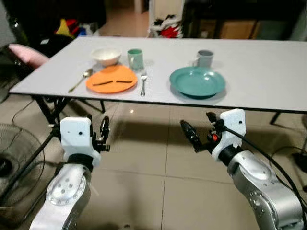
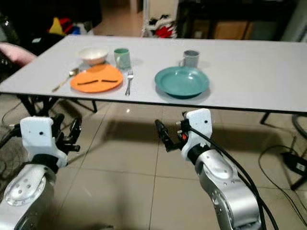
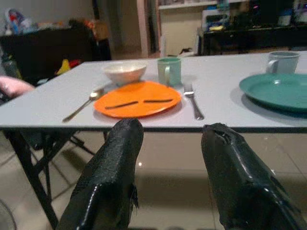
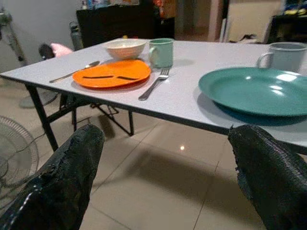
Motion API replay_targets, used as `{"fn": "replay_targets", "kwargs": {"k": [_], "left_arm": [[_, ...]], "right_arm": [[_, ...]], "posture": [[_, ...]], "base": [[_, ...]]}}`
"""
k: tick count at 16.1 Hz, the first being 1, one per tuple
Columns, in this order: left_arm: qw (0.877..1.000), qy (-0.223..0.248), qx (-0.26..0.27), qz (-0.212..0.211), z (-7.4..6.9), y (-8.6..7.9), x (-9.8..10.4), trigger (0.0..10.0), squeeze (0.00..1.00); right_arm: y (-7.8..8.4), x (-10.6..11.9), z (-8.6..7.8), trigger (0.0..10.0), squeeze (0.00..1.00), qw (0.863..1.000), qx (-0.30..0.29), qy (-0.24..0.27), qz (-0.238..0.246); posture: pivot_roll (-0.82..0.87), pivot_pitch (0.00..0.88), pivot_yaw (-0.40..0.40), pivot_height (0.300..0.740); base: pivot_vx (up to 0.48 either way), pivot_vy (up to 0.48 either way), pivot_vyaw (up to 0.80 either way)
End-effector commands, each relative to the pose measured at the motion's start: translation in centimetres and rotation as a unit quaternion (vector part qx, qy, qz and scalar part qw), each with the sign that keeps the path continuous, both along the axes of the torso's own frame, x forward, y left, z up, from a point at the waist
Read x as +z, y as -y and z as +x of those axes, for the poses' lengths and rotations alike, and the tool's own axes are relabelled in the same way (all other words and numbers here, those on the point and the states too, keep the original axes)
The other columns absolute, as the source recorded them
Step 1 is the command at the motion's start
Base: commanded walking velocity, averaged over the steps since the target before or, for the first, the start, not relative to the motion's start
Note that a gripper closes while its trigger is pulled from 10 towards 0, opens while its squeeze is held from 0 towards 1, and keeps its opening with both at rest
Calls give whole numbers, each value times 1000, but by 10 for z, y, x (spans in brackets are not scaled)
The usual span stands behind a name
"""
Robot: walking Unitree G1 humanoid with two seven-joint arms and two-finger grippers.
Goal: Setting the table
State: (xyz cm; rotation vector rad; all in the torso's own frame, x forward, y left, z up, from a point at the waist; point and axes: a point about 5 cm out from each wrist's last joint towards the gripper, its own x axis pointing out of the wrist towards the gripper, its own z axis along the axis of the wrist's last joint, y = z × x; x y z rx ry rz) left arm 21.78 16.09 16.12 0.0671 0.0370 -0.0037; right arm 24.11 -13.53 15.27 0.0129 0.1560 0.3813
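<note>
A white table [image 1: 259, 67] stands ahead. On its left part lies an orange plate [image 1: 112, 79] with two short dark strips on it. A spoon [image 1: 79, 81] lies to its left and a fork [image 1: 143, 81] to its right. Behind the plate stand a white bowl [image 1: 106, 56] and a green mug [image 1: 135, 59]. Further right sit a teal plate [image 1: 197, 81] and a grey mug [image 1: 205, 58]. Both grippers are in front of the table's near edge over the floor. My left gripper [image 1: 101, 132] is open and holds nothing; my right gripper [image 1: 200, 127] is open wide and holds nothing.
A floor fan [image 1: 9, 163] stands low on the left beside the table's black folding legs [image 1: 48, 110]. Cables [image 1: 297, 158] lie on the tiled floor at the right. A pink object [image 1: 26, 53] sits past the table's left end. Dark furniture fills the background.
</note>
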Motion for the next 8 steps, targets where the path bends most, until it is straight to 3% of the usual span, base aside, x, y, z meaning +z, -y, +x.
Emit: {"fn": "replay_targets", "kwargs": {"k": [1,8], "left_arm": [[1000,2,-9,9,4,1,-1,10000,0],[1000,13,-13,-18,2,5,0,10000,0]], "right_arm": [[3,4,2,10000,0,1000,-8,8,-4],[3,7,2,10000,0,1000,4,21,-13]], "posture": [[-99,0,89,740],[-101,0,78,740]], "base": [[0,0,0],[0,0,0]]}}
